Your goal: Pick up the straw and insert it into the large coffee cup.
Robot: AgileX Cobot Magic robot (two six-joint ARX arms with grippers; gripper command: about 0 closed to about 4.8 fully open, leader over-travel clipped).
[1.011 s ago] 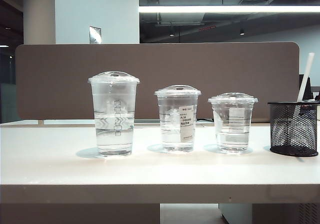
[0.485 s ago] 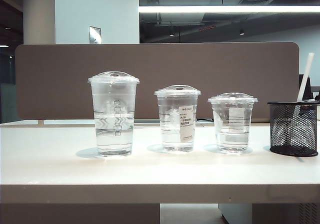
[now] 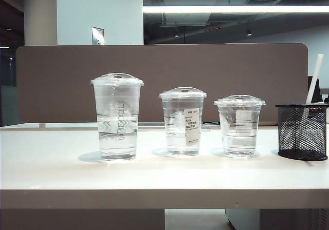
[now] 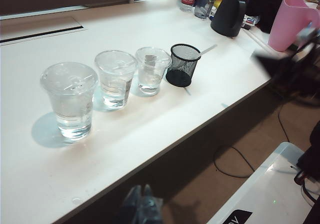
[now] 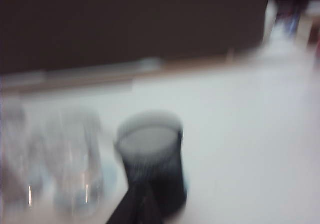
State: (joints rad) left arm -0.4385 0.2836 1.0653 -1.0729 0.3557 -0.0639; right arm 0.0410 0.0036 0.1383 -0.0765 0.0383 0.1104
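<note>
The large coffee cup [image 3: 117, 118], clear with a domed lid and some water in it, stands at the left end of a row of three cups; the left wrist view shows it [image 4: 70, 100] too. The white straw [image 3: 314, 79] leans in a black mesh holder [image 3: 302, 132] at the right end of the row, and its tip pokes out of the holder [image 4: 183, 65] in the left wrist view. My left gripper [image 4: 141, 190] hangs shut and empty below the table's front edge. My right gripper [image 5: 141, 200] is a dark blur, shut, just before the holder [image 5: 150, 156]. Neither gripper appears in the exterior view.
A medium cup [image 3: 182, 122] with a white label and a short cup [image 3: 239, 125] stand between the large cup and the holder. A brown partition [image 3: 162, 81] backs the table. A black kettle [image 4: 229, 12], a pink jug [image 4: 292, 19] and bottles sit at the far corner.
</note>
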